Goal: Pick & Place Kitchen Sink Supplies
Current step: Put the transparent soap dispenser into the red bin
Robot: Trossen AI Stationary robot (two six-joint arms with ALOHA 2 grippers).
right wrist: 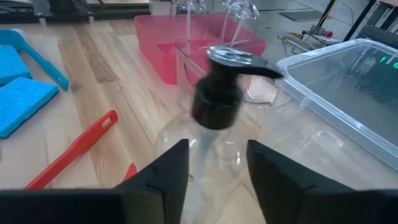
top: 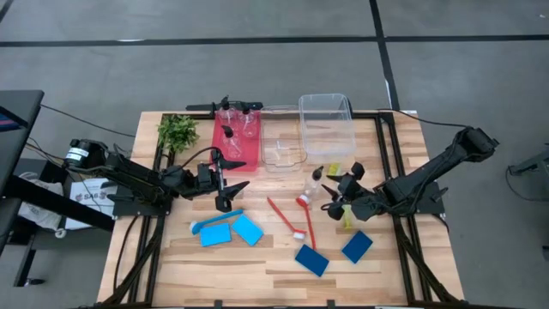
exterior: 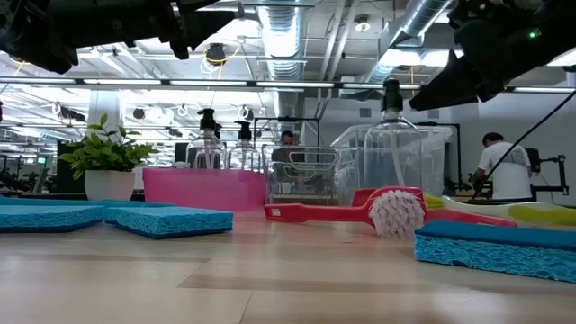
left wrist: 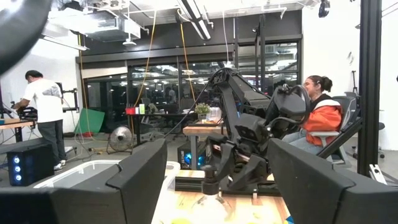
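A small clear pump bottle with a black top stands just ahead of the open fingers of my right gripper. In the high view this bottle is on the table's right half, in front of the clear bins, with my right gripper beside it. My left gripper hovers open over the table's left half, near the pink bin, touching nothing. Light-blue sponges and a blue brush lie flat near it. Red brushes, dark-blue sponges and a yellow-green brush lie on the right half. My right gripper is still short of the pump bottle's clear body, coming level from the table's right side. The fingers do not touch it. The bottle stands upright.
The pink bin holds more pump bottles. A small clear bin and a large clear bin stand toward the far edge. The leafy plant is at the far left corner. People show in the room beyond the table.
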